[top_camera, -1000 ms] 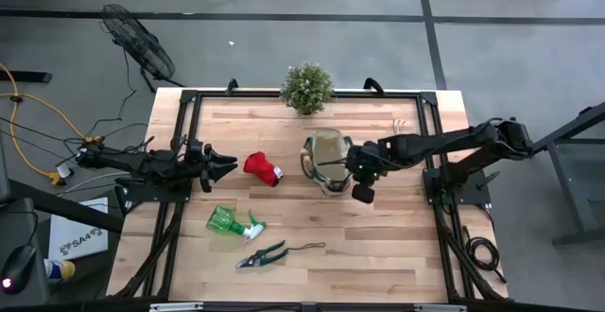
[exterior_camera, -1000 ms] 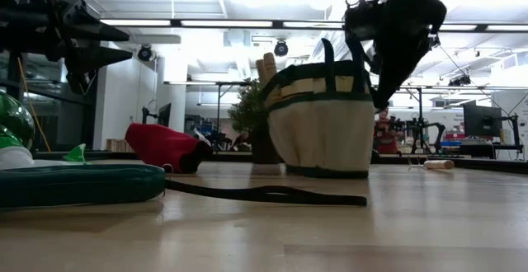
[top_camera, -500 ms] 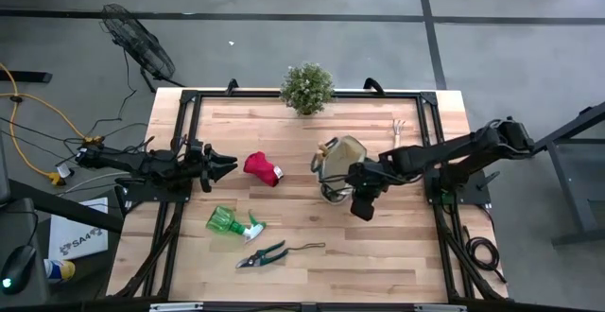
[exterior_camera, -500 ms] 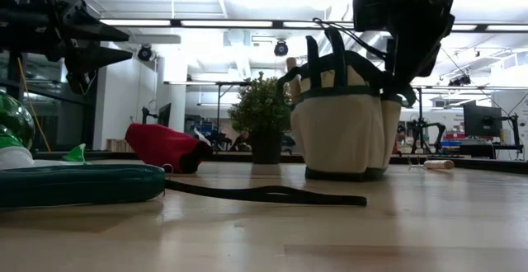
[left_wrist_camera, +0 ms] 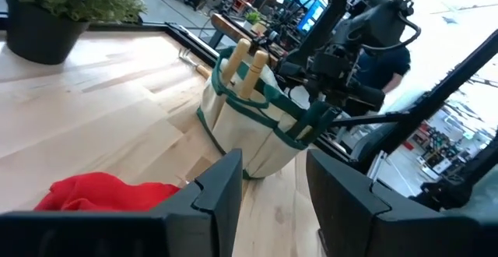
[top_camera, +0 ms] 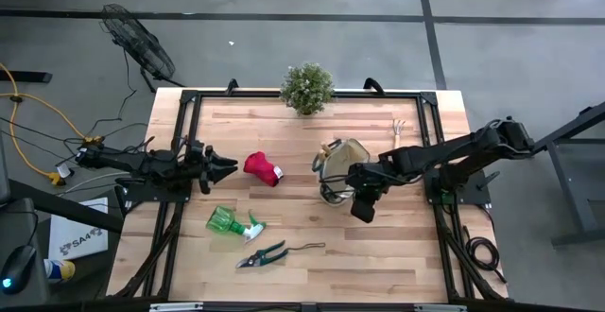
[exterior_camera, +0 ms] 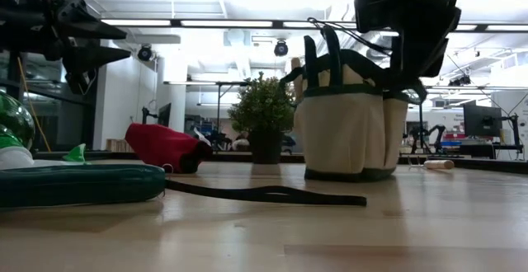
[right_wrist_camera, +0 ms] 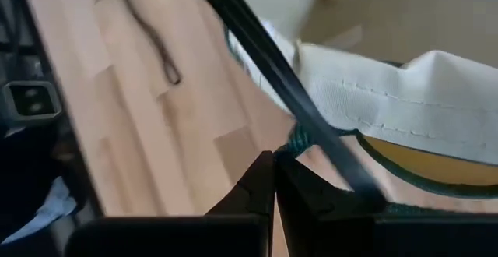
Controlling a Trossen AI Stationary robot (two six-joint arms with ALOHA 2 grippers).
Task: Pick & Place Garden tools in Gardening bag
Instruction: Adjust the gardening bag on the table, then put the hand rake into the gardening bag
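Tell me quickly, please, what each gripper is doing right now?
Left gripper: open, empty, held above the table left of the red glove.
Right gripper: shut on the gardening bag, at its trim.

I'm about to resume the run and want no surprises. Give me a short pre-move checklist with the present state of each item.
1. Right pincer shut on the gardening bag trim: ok.
2. Bag upright on the table: ok in the low view.
3. Two wooden handles already standing in the bag: ok.
4. Left pincer open and holding nothing, beside the red glove: ok.
5. Spray bottle, pruners and small rake bagged: not ok, all lie on the table.
6. Room left inside the bag: cannot tell.
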